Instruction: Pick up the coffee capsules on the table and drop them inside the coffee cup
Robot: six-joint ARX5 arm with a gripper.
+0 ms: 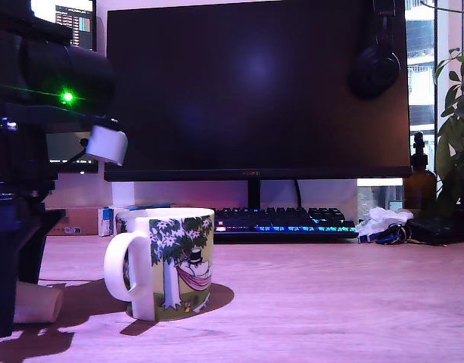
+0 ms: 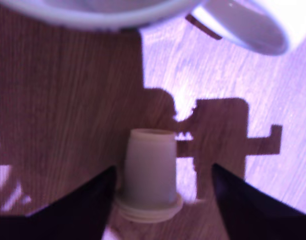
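The robot arm (image 1: 23, 151) fills the exterior view's left edge as a near-black mass of matte, blocky housings. A fat dark cylinder (image 1: 61, 72) sits high on it, and a small green light (image 1: 66, 96) glows on that cylinder's underside, throwing a thin green streak across the casing. A short white cylinder (image 1: 107, 144) juts from the body, joined to it by a thin dark cable (image 1: 79, 156). Faint blue glints mark the arm's lower part, which narrows to a dark leg (image 1: 6, 287) reaching the desk. In the wrist view the gripper (image 2: 162, 200) shows as two black, wedge-shaped fingers (image 2: 78, 210) with smooth, unmarked faces tapering to points.
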